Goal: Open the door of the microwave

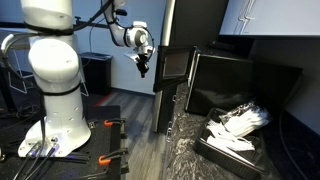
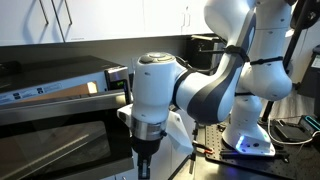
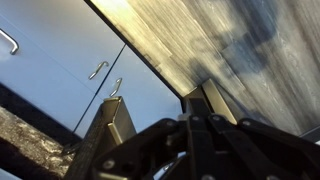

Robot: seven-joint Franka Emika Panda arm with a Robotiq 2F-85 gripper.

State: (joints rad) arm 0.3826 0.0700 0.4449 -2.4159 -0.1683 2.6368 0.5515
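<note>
One glossy black box, the microwave [image 1: 245,85], sits on a speckled, stone-like counter [image 1: 178,152] in an exterior view, its sides plain and smooth. The door [image 1: 173,65] is a flat, roughly square black panel with a dull greyish pane, standing at the end of the box nearest the arm. From here we cannot tell how far it is swung.

Just in front of the microwave lies a low black tray [image 1: 222,152] holding a loose heap of white items [image 1: 240,120], too small for us to name.

The gripper [image 1: 144,70] hangs in the air just beside the door's outer edge, apart from it, pointing down. In the wrist view its dark fingers meet along a thin seam, so the gripper [image 3: 190,118] looks pressed together with nothing between. The other outside camera shows the gripper [image 2: 144,172] as a narrow black tip below a rounded white wrist.

A tall black upright panel [image 1: 195,22] rises behind the door. The arm's bulky white base [image 1: 55,90] stands well apart on a black platform. The wrist view also catches smooth white cabinet fronts [image 3: 60,75] with curved metal handles [image 3: 98,70] and a streaked, wood-grained surface [image 3: 235,50].
</note>
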